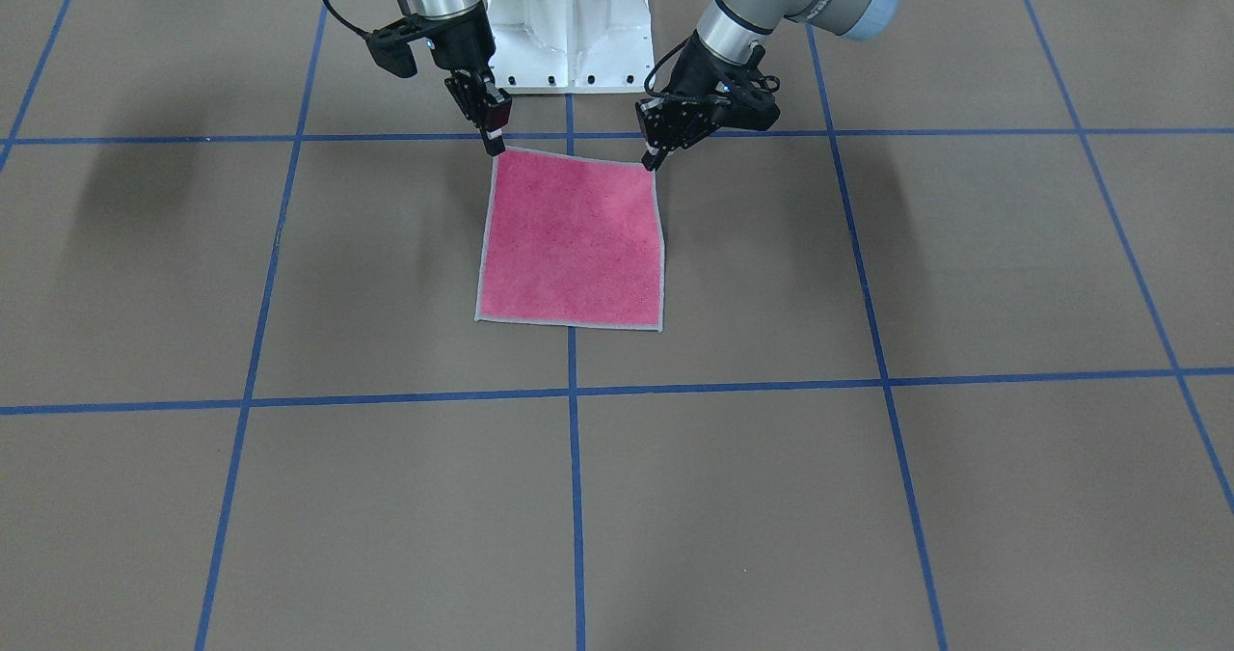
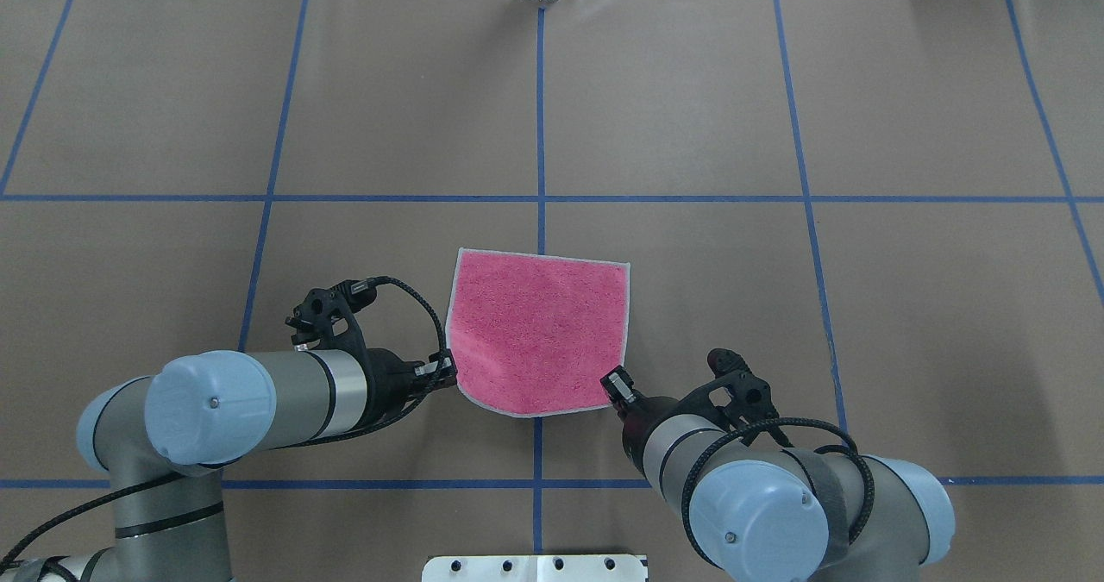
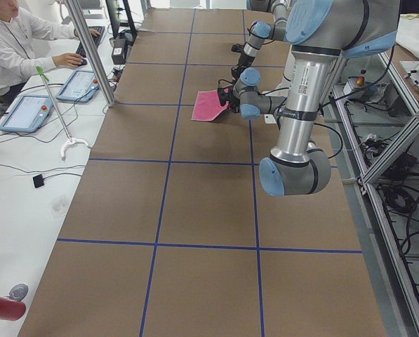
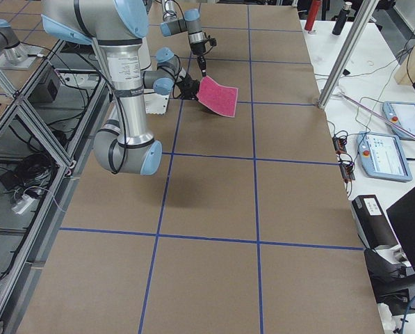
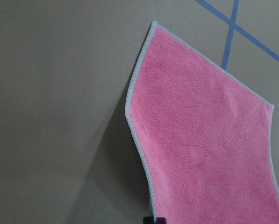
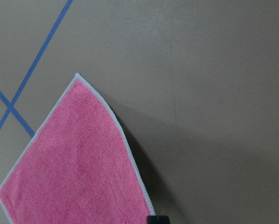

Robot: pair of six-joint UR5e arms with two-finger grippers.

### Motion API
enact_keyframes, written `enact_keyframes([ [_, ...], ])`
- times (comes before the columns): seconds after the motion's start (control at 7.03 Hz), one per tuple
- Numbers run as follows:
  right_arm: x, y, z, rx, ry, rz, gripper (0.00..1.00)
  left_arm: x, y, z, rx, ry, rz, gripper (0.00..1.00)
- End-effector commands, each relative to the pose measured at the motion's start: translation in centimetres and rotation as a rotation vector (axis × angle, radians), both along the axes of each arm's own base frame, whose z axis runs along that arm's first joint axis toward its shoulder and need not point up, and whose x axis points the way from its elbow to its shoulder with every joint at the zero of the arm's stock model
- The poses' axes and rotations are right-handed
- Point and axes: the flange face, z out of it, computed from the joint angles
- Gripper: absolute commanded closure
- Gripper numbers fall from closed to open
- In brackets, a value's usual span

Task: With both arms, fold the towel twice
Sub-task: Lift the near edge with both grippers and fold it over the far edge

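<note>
The towel lies pink face up at the table's middle, close to the robot. It also shows in the overhead view and both side views. My left gripper is shut on the towel's near left corner. My right gripper is shut on its near right corner. The near edge is lifted off the table and the far edge rests on it. The wrist views show the pink cloth hanging away from the fingers with a shadow under it.
The white pedestal base stands just behind the grippers. Blue tape lines grid the brown table. An operator sits at a side bench with tablets. A metal post stands at the table's far edge.
</note>
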Motion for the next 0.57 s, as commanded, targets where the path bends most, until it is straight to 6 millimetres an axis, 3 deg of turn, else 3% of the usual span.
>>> enact_keyframes([
  [0.0,-0.5,-2.2,0.7,0.001,0.024,0.04,1.0,0.6,-0.1,-0.3,0.0,-0.004,-0.002,1.0],
  [0.43,-0.2,-6.4,1.1,-0.002,0.043,0.115,1.0,0.9,-2.9,-1.1,-0.001,-0.004,-0.05,1.0],
])
